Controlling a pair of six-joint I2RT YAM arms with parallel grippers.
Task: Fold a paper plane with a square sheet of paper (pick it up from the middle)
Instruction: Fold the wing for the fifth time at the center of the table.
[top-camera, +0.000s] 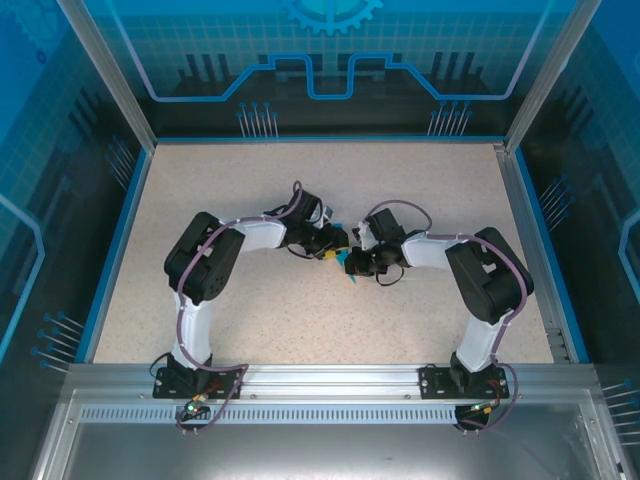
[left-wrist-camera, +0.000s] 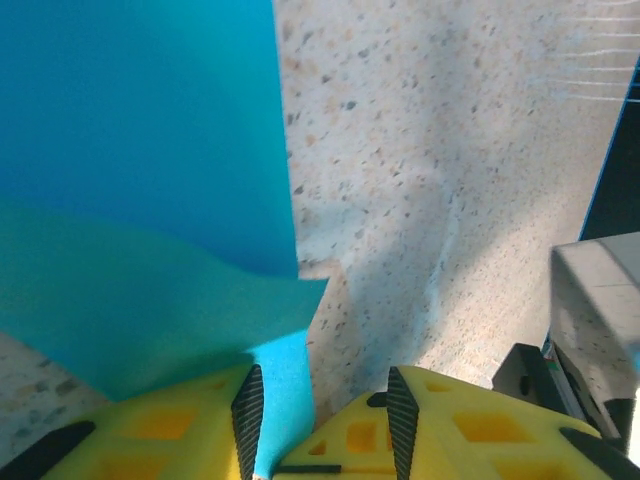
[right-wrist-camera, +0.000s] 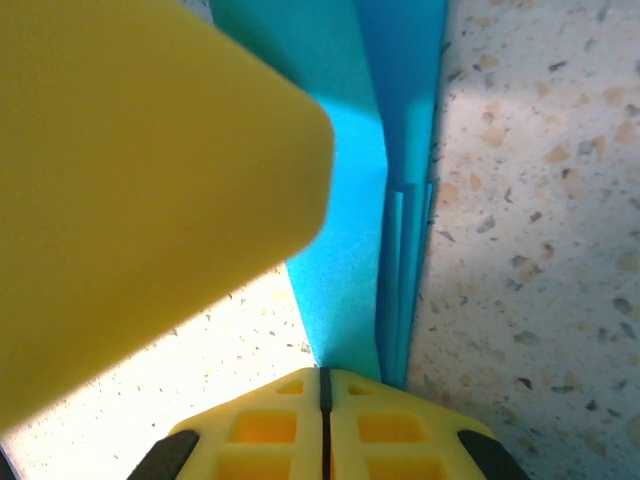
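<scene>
1. Blue-panelled walls enclose a speckled surface (top-camera: 300, 330). From above, both arms bend inward, and the left end effector (top-camera: 335, 250) and the right end effector (top-camera: 357, 260) meet near its middle. The cyan sheet of paper (top-camera: 349, 267) is a small patch between their tips.
2. Left wrist: the sheet (left-wrist-camera: 140, 150), folded into overlapping layers, covers the upper left, and a strip of it runs down between the yellow fingers (left-wrist-camera: 247, 410). The jaws stand apart — the strip lies against the left-hand pad, with bare surface beside the other.
3. Right wrist: the end effector (right-wrist-camera: 322, 400) is closed, its fingers meeting along one seam. The sheet's stacked folded edges (right-wrist-camera: 400, 100) come down to its tips — whether they are nipped I cannot tell. A blurred yellow bulk (right-wrist-camera: 130, 180) looms at upper left.
</scene>
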